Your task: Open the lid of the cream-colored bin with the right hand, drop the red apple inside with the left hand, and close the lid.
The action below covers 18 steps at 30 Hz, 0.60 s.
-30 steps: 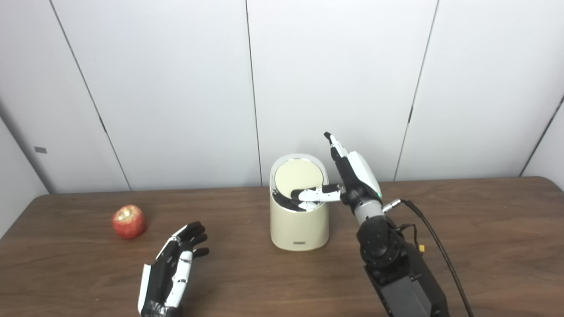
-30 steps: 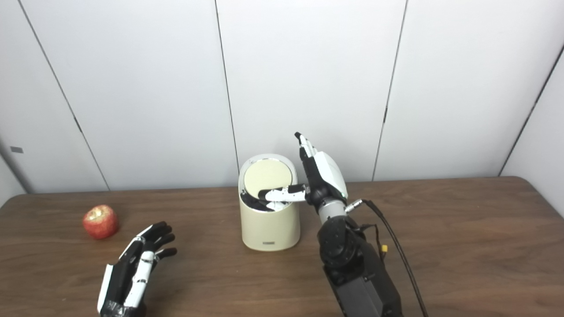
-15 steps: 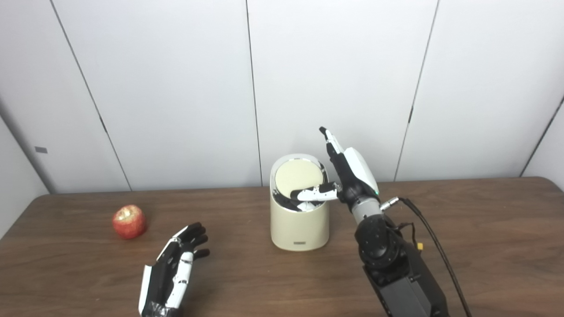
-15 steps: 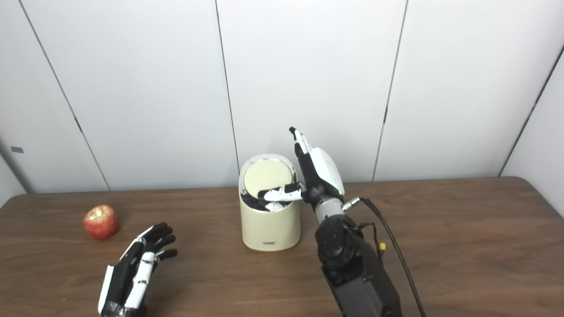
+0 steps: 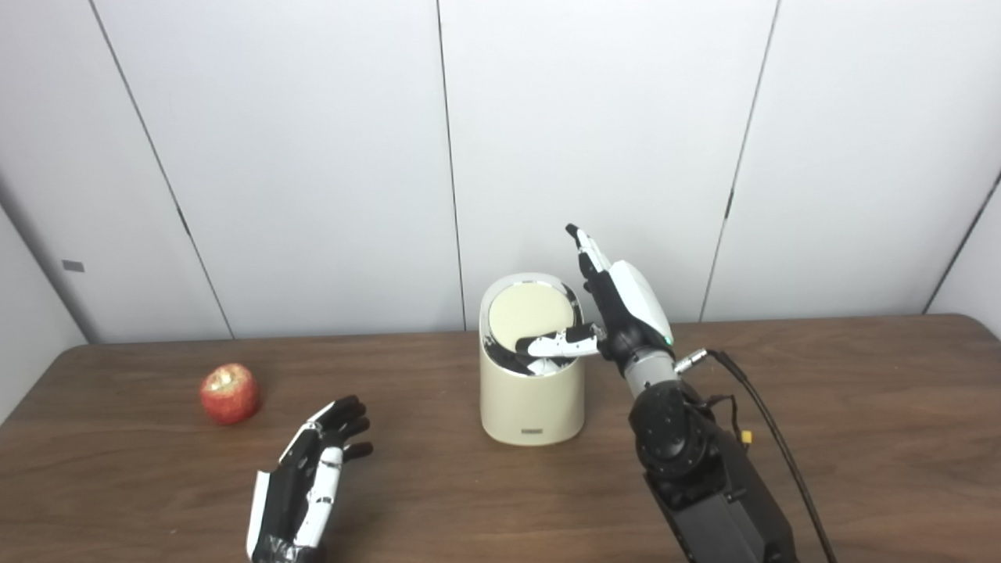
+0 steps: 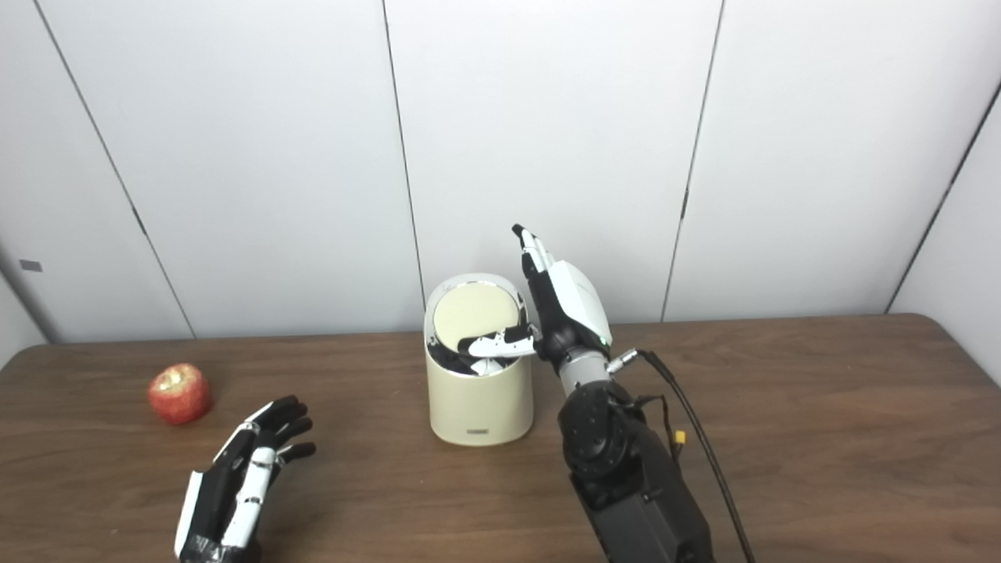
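- Centrally, toward the bench's far edge: cream-colored bin, upright, small label low on its near face.
- Lid tipped up on edge toward the back, pale round underside facing the cameras, dark opening showing just beneath it.
- Right hand raised just beside the bin's right side, palm turned toward the bin, fingers pointing up and apart, closed on nothing.
- Thumb stretched sideways across the bin's open mouth, lying over the near part of the rim below the tilted lid; contact with rim or lid not clear enough to call.
- Right forearm rising from the bench's near edge, right of centre, with a black cable trailing along its right side.
- Red apple on the bench toward the left edge, at about mid depth, well apart from the bin.
- Left hand near the near edge, left of centre, fingers spread and aimed at the far edge, holding nothing.
- Apple beyond and to the left of the left hand, near but clearly not touching, bare wood between them.
- Bin off to the right of the left hand, farther from it than the apple.
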Available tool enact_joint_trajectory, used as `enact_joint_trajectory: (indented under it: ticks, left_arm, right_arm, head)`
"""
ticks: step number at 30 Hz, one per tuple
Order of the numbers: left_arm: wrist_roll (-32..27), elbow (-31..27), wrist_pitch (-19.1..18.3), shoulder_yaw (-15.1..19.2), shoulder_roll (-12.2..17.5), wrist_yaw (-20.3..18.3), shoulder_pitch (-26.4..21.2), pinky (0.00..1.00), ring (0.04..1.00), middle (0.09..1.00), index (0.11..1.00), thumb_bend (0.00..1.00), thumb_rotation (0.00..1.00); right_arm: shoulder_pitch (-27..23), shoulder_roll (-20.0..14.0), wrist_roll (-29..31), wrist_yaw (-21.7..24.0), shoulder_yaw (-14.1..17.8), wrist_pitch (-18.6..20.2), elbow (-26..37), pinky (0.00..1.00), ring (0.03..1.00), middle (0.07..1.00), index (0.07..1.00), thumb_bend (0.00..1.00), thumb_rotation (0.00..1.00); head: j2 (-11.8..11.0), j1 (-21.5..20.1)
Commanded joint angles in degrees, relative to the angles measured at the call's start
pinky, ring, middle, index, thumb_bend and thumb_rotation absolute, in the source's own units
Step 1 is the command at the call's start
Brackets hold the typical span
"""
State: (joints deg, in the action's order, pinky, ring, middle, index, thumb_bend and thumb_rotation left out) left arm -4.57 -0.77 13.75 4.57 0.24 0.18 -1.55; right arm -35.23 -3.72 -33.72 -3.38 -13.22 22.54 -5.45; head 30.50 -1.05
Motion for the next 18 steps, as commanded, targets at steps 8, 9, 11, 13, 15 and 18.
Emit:
enact_joint_trajectory:
  ticks: [8, 9, 11, 13, 15, 18]
  left_arm:
    - [0.39, -1.22, 0.97, -0.14, -0.17, 0.28, 0.19, 0.69, 0.779, 0.788, 0.784, 0.19, 0.58]
    - [0.35, -1.18, 0.98, -0.15, -0.16, 0.24, 0.19, 0.7, 0.78, 0.789, 0.786, 0.19, 0.58]
    - [0.22, -1.27, 0.79, -0.18, -0.18, 0.19, 0.22, 0.7, 0.783, 0.79, 0.786, 0.19, 0.59]
    - [0.4, -1.35, 0.6, -0.24, -0.26, 0.28, 0.21, 0.7, 0.782, 0.79, 0.784, 0.2, 0.59]
    - [0.54, -1.42, 0.54, -0.29, -0.39, 0.39, 0.18, 0.7, 0.784, 0.791, 0.785, 0.2, 0.6]
    - [0.56, -1.31, 0.74, -0.29, -0.52, 0.44, 0.1, 0.7, 0.78, 0.789, 0.784, 0.2, 0.59]
  right_arm:
    - [-1.04, -2.18, -2.43, -0.6, 0.09, 0.56, -0.02, 0.77, 0.96, 0.998, 0.984, 0.57, 0.0]
    - [-1.06, -2.29, -2.35, -0.47, 0.13, 0.55, 0.05, 0.75, 0.956, 0.998, 0.986, 0.55, 0.0]
    - [-1.13, -2.49, -2.21, -0.52, 0.23, 0.29, -0.21, 0.73, 0.952, 0.997, 0.988, 0.53, 0.0]
    - [-1.15, -2.49, -1.93, -0.47, 0.47, 0.41, -0.31, 0.72, 0.948, 0.998, 0.989, 0.52, 0.0]
    - [-1.12, -2.49, -1.76, -0.35, 0.63, 0.59, -0.23, 0.71, 0.947, 0.999, 0.988, 0.51, 0.0]
    - [-1.06, -2.52, -1.86, -0.12, 0.68, 1.08, -0.16, 0.7, 0.943, 0.997, 0.98, 0.51, 0.0]
  head:
    - [0.12, -0.25]
    - [0.12, -0.25]
    - [0.2, -0.24]
    - [0.31, -0.16]
    - [0.29, -0.09]
    - [0.26, -0.08]
